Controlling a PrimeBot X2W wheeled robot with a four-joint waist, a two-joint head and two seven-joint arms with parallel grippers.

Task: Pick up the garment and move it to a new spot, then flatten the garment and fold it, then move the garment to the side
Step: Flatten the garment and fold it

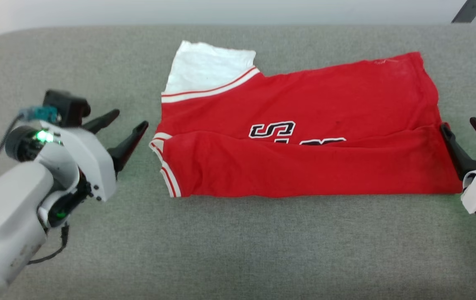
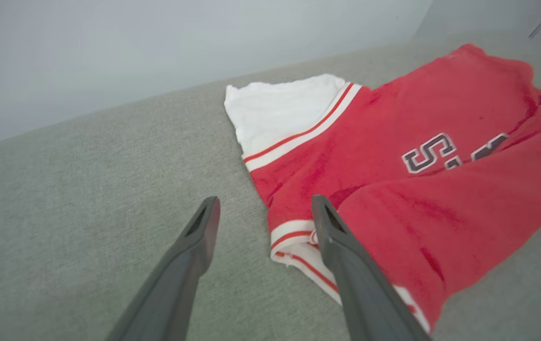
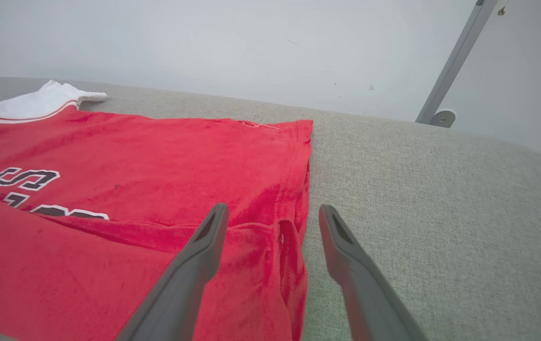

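The garment (image 1: 296, 125) lies spread on the grey surface, bright red with a white sleeve end at its back left and black-and-white letters partly covered by a folded-over front flap. My left gripper (image 1: 127, 118) stands open just left of the garment's striped left edge; in the left wrist view the gripper (image 2: 263, 206) has one finger over the striped hem of the garment (image 2: 393, 156). My right gripper (image 1: 459, 125) is open at the garment's right edge; in the right wrist view the gripper (image 3: 273, 213) straddles the edge of the garment (image 3: 157, 161). Nothing is held.
The grey fabric-covered surface (image 1: 238, 246) stretches wide in front of and around the garment. A pale wall runs behind it, and a slanted grey metal bar (image 3: 455, 61) stands at the back right.
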